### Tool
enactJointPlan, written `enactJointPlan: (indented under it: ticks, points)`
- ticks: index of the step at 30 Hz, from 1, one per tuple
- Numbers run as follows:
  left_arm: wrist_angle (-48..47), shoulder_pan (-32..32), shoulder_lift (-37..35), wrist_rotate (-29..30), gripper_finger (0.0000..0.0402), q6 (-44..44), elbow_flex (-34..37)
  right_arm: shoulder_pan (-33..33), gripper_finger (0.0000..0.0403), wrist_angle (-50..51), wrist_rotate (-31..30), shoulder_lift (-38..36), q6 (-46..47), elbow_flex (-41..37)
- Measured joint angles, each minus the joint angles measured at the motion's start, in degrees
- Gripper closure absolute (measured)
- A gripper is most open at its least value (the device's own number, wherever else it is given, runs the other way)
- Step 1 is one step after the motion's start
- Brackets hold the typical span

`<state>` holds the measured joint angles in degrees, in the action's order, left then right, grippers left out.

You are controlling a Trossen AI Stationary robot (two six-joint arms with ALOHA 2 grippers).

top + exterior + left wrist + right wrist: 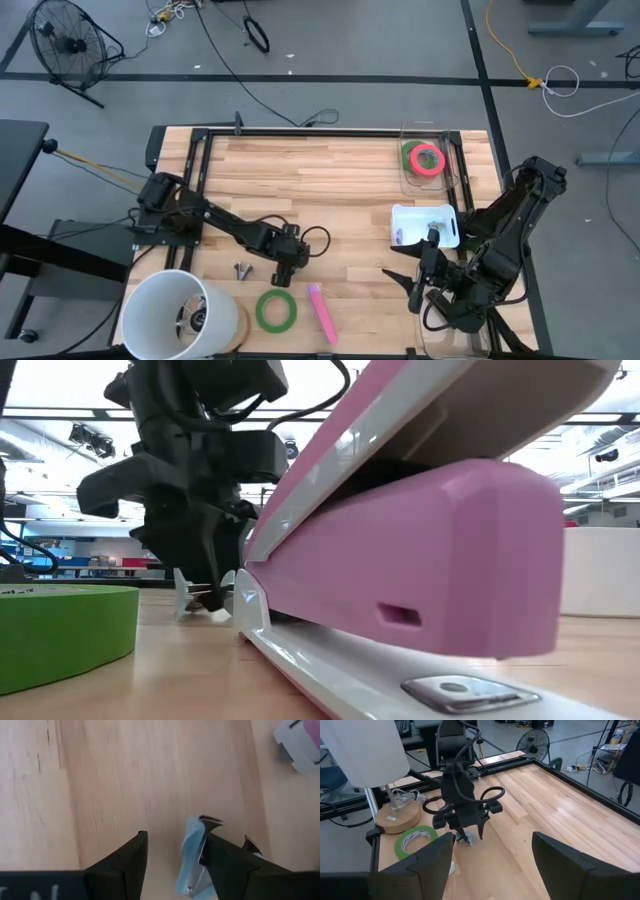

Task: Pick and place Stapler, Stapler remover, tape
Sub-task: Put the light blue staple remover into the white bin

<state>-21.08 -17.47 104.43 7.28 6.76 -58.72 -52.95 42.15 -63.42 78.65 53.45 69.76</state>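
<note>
The stapler remover [192,857], pale blue with metal jaws, lies on the wooden table around one finger of my open left gripper [175,839]. It also shows under that gripper in the low view [200,594] and the right wrist view [465,839]. The pink stapler [321,311] and a green tape roll [275,310] lie flat near the table's front edge. A red-pink tape roll [428,159] lies in a clear box at the far right. My right gripper [412,280] waits open above the table's right side. My left gripper points steeply down over the stapler remover, one finger between its two arms, the other off to its side. One finger [225,862] stands right between the remover's arms. Whether it touches them I cannot tell. The remover rests on the table.
A white lamp shade [180,315] on a round wooden base stands at the near left corner. A white tray [445,215] sits at the right, in front of the clear box [408,180]. Bare wood stretches across the table's middle and far side.
</note>
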Motion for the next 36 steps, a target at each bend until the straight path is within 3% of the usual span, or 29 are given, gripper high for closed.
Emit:
enactJointPlan:
  ticks: [3,7,15,24,30,36]
  points:
    - [0.53,0.04,0.27,0.14,0.0252,-0.10,0.10,0.00,0.0133,0.02,-0.02,0.00,0.00,0.00]
    - [0.40,-0.05,0.07,-0.62,0.0363,0.11,0.11,0.00,0.0133,0.18,-0.02,0.00,0.00,0.00]
    - [-0.79,-0.37,-0.27,1.67,0.0367,1.25,-2.64,0.00,0.0133,0.22,0.63,0.00,0.02,0.00]
    - [2.25,-1.46,-6.89,6.62,0.0367,-8.12,-12.36,0.94,0.0133,-0.28,1.43,1.51,0.00,-0.02]
    - [15.51,-2.56,-12.19,-1.07,0.0367,-18.05,-16.28,2.76,0.0133,-1.84,-0.87,3.85,-3.00,-0.04]
    - [25.25,-2.51,-14.20,-7.56,0.0367,-21.23,-16.71,4.20,0.0133,-14.87,-2.21,4.13,-16.25,-0.07]
